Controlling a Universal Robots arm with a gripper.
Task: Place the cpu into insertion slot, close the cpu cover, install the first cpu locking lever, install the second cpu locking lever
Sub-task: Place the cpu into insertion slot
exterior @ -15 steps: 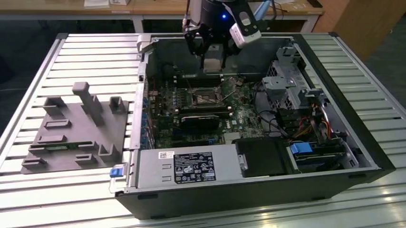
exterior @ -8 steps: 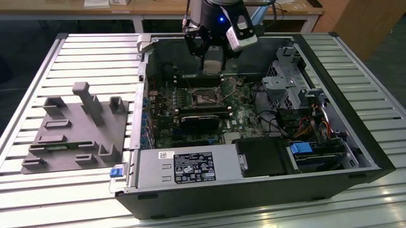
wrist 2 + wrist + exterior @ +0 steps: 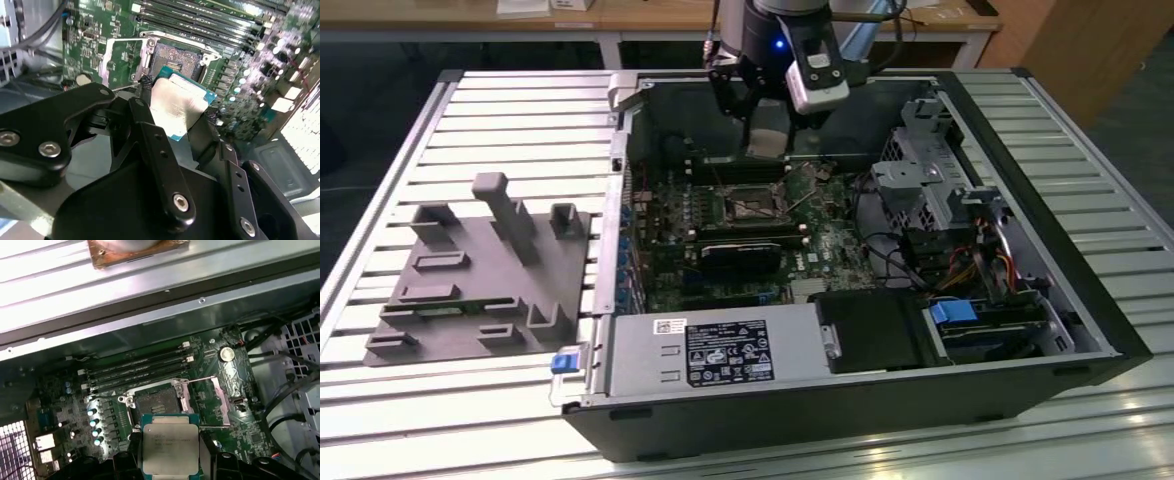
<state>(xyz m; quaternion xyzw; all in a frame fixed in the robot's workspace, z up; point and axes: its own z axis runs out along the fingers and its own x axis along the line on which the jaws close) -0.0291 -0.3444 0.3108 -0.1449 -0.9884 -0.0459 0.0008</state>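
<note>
My gripper [image 3: 767, 148] hangs inside the open computer case, above the far side of the motherboard. It is shut on the cpu [image 3: 180, 107], a flat square chip with a silver top, gripped by two opposite edges [image 3: 171, 450]. The chip is held in the air just short of the insertion slot [image 3: 152, 402], whose dark centre [image 3: 175, 62] lies bare. The cpu cover [image 3: 220, 400] is flipped open beside the socket [image 3: 117, 62]. A thin wire locking lever [image 3: 212, 428] stands released along the socket's side. In the exterior view the insertion slot [image 3: 744, 203] lies just below the gripper.
Long memory slots [image 3: 140, 370] run beside the socket. A black card [image 3: 740, 258] sits nearer the front, with the power supply [image 3: 707, 350] in front of it. A drive cage and cables [image 3: 927, 195] crowd the exterior view's right. A grey parts fixture [image 3: 480, 270] rests outside the case.
</note>
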